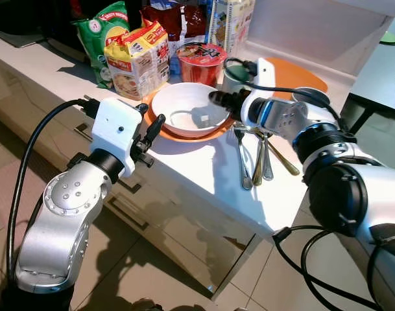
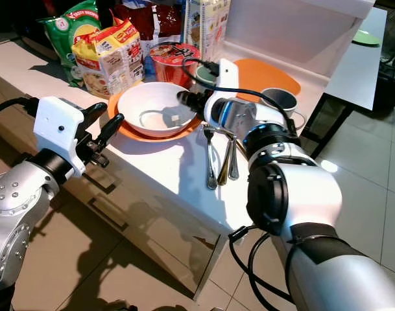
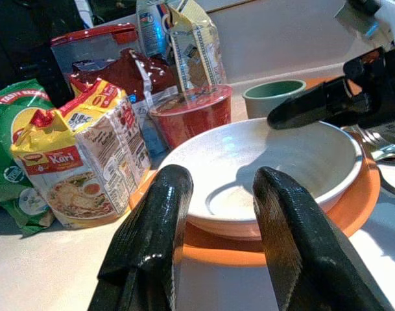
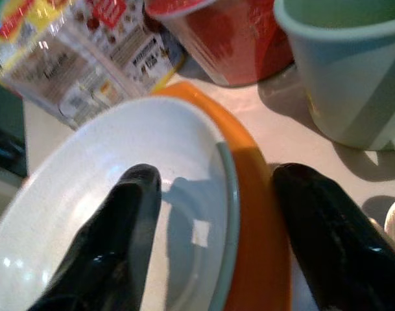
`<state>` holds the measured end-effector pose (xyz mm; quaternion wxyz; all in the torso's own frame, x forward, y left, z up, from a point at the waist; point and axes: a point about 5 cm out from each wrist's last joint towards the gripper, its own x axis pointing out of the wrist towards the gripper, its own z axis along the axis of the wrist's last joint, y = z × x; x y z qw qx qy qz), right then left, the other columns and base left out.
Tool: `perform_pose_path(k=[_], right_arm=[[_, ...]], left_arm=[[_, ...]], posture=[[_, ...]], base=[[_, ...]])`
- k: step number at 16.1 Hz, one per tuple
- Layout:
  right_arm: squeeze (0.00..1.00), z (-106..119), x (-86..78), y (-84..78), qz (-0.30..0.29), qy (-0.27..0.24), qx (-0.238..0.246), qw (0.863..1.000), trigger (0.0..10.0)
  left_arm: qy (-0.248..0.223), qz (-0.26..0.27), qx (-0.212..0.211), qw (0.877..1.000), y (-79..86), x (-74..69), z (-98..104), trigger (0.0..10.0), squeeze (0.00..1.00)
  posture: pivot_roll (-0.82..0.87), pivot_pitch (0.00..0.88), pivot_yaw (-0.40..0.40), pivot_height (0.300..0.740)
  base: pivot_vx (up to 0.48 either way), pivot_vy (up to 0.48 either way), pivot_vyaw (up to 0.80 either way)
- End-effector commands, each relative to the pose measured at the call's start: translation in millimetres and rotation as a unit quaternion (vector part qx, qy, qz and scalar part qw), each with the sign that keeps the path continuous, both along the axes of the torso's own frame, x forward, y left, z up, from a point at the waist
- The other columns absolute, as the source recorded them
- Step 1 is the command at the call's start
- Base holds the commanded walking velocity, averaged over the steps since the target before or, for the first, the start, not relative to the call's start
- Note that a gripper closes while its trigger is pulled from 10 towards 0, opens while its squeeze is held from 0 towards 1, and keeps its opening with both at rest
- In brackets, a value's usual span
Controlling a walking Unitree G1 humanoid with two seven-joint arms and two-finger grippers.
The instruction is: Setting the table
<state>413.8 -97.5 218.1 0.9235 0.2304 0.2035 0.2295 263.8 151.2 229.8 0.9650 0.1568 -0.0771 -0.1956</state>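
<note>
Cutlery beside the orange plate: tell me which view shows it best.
The left eye view: the cutlery lies whole on the white counter, handles toward the counter edge, just under the right gripper. The right eye view shows it less fully. The left wrist view catches only fork tines at its edge; the right wrist view, a sliver.

Bright, uneven light is falling on my surface (image 1: 203, 175), and hard glare is shining off the white bowl (image 1: 191, 107) just beyond my left tool (image 1: 152, 129). My arms are casting soft shadows onto the floor tiles below. My right tool's fingers (image 4: 113, 246) are blurring close to the lens, and the snack packets (image 4: 67, 58) past them are smearing.
</note>
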Motion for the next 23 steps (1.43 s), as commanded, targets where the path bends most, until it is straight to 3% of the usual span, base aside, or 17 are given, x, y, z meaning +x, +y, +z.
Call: perform_pose_path(k=[1,2,3,4,5,11,17,23], right_arm=[[0.0,4,1.2,-6.6,-0.008,-0.003,0.011,1.0,0.0],[0.0,3,1.1,-9.6,-0.011,0.0,0.009,1.0,0.0],[0.0,2,1.1,-12.0,-0.013,0.001,0.008,1.0,0.8],[0.0,3,1.2,-14.3,-0.012,-0.001,0.005,1.0,6.7],[0.0,4,1.3,-15.6,-0.01,-0.003,0.002,1.0,10.0],[0.0,2,0.3,-23.4,0.005,-0.007,-0.037,0.999,10.0],[0.0,-6,-1.1,-8.9,0.012,-0.004,-0.031,0.999,10.0],[0.0,-23,-3.8,-7.5,-0.013,0.021,-0.042,0.999,10.0]], left_arm=[[-0.006,-0.006,0.002,1.0,-2.2,-0.1,4,10.0,0.0],[-0.006,-0.008,0.002,1.0,-2.7,0.8,4,10.0,0.0],[-0.006,-0.009,0.002,1.0,-3.2,1.4,4,10.0,0.0],[-0.007,-0.009,0.0,1.0,-3.3,2.5,4,10.0,0.0],[-0.008,-0.009,-0.001,1.0,-3.3,3.1,5,10.0,0.0],[-0.01,-0.007,-0.004,1.0,-4.0,12.1,3,10.0,0.0],[-0.019,-0.006,-0.005,1.0,-4.4,11.9,6,10.0,0.0],[-0.016,-0.004,-0.007,1.0,-3.8,8.8,5,10.0,0.0]], posture=[[0.2,0.048,-0.07,0.74],[0.2,0.043,-0.069,0.74],[0.19,0.04,-0.068,0.74],[0.19,0.031,-0.067,0.74],[0.19,0.025,-0.065,0.74],[0.17,0.0,-0.052,0.74],[0.19,0.0,-0.062,0.74],[0.2,0.03,-0.064,0.74]], base=[[0.0,0.0,0.0],[0.0,0.0,0.0],[0.0,0.0,0.0],[0.0,0.0,0.0],[0.0,0.0,0.0],[0.0,0.0,0.0],[0.0,0.0,0.0],[0.0,0.0,0.0]])
